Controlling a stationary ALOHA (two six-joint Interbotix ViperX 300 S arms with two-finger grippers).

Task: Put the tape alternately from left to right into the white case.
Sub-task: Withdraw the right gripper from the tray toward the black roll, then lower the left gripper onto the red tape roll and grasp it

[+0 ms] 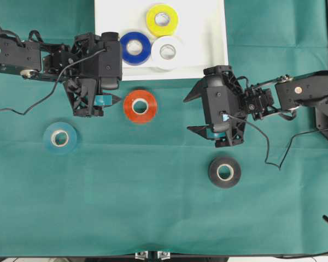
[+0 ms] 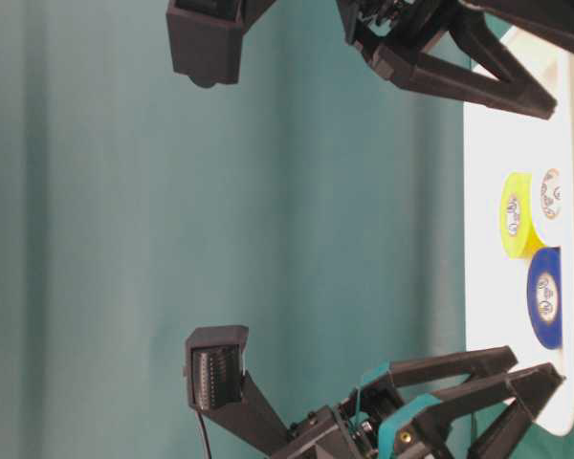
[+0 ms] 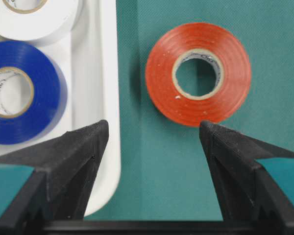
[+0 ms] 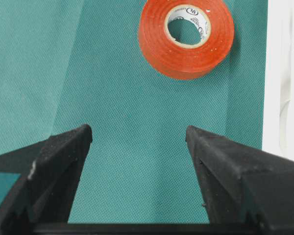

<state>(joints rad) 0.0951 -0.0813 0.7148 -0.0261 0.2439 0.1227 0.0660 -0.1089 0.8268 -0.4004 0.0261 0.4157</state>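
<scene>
The white case (image 1: 208,33) lies at the back centre and holds the yellow roll (image 1: 162,19), the blue roll (image 1: 135,48) and the white roll (image 1: 167,52). On the green cloth just in front of the case lies the red-orange roll (image 1: 140,106). The teal roll (image 1: 60,138) is at the left and the black roll (image 1: 224,172) at the right. My left gripper (image 1: 118,84) is open beside the red-orange roll (image 3: 198,73), with one finger over the case's rim (image 3: 110,73). To the right of that roll (image 4: 186,36) my right gripper (image 1: 187,114) is open and empty.
Green cloth covers the whole table. Cables trail from both arms onto the cloth, one (image 1: 273,158) to the right of the black roll. The table-level view shows the case (image 2: 488,191) at the right with both grippers in front of it.
</scene>
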